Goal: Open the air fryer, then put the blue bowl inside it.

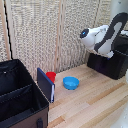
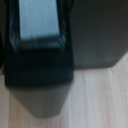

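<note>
The air fryer is a black box at the exterior view's right, on the wooden table. The white and black arm bends down over its top, and the gripper sits in front of its side; its fingers are too small and dark to show their state. In the blurred wrist view, the air fryer fills most of the picture as dark blocks with a grey panel. I cannot make out the air fryer handle in either view. The blue bowl rests upright on the table's middle, well apart from the gripper.
A small red cup stands just behind and to the left of the bowl. A large black fabric case with a dark blue folder or book beside it fills the exterior view's left. Slatted screens close off the back. Light wood table shows beside the fryer.
</note>
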